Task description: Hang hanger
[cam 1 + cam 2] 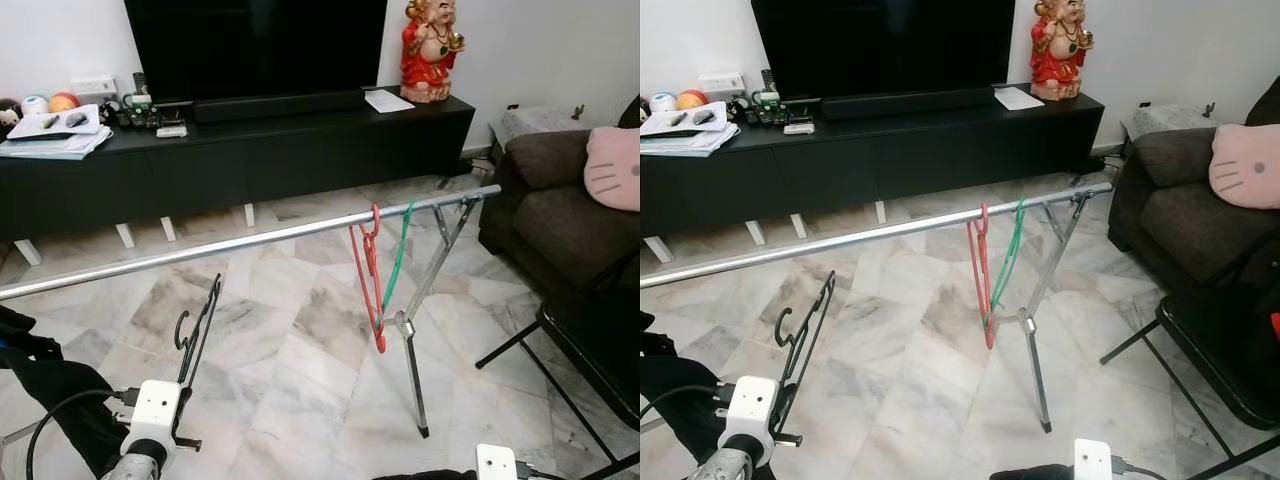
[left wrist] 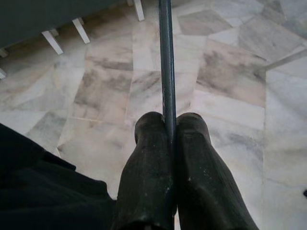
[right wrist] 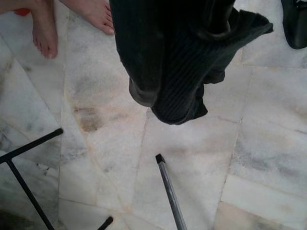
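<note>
A long silver rail [image 1: 250, 240] crosses the room on a folding stand. Near its right end hang a red hanger [image 1: 367, 275] and a green hanger [image 1: 398, 255]. A black hanger [image 1: 200, 325] stands upright below the rail at the lower left, its hook up and short of the rail. My left gripper [image 2: 169, 129] is shut on that hanger's thin bar [image 2: 165, 57], just above the white wrist camera [image 1: 155, 405]. My right gripper [image 3: 165, 103] hangs low over the floor, its black fingers apart with black ribbed cloth between them.
A black TV console [image 1: 250, 150] runs along the back wall. A dark sofa [image 1: 560, 200] with a pink cushion [image 1: 612, 168] and a black folding chair [image 1: 590, 350] stand at the right. The stand's leg [image 1: 415, 370] reaches the marble floor. A person's bare feet [image 3: 45, 28] are near my right arm.
</note>
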`<state>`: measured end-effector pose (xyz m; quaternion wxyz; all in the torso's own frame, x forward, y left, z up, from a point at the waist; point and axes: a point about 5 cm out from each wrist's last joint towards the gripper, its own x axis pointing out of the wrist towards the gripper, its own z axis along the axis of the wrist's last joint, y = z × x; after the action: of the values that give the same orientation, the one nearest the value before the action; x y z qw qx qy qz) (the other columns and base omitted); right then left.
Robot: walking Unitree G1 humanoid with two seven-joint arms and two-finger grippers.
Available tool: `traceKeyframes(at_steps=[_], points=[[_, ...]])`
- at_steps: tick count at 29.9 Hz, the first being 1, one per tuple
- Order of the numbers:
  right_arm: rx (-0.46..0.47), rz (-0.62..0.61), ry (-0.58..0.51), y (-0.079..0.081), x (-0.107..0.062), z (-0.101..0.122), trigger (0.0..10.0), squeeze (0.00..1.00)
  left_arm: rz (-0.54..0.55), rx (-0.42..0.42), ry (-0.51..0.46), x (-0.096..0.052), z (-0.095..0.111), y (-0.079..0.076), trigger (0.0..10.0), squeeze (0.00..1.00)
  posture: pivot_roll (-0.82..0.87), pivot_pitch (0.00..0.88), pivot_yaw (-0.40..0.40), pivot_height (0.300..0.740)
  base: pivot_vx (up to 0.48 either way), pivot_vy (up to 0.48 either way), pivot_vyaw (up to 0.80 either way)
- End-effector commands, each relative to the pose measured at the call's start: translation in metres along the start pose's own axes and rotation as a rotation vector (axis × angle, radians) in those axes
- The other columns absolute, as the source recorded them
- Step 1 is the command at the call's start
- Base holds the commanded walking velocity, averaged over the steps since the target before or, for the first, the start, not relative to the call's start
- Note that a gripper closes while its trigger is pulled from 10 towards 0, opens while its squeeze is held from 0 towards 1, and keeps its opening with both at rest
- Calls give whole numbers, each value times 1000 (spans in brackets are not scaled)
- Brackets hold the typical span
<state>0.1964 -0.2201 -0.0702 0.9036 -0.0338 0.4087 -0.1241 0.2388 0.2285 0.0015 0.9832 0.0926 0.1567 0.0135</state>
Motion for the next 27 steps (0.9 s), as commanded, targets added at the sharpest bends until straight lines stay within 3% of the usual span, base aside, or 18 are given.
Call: traceKeyframes(at_steps=[1,11,27], points=[[25,-3,-30,0,1,8,10000,0,9,-21,9,-2,-2,3,10000,0,60,0,2,740,0,0,0],[39,-1,-67,-1,3,19,10000,0,-4,-43,9,-1,1,-4,10000,0,56,0,1,740,0,0,0],[27,16,-69,4,3,18,10000,0,-12,-56,17,-3,1,-7,10000,0,61,0,3,740,-15,0,0]])
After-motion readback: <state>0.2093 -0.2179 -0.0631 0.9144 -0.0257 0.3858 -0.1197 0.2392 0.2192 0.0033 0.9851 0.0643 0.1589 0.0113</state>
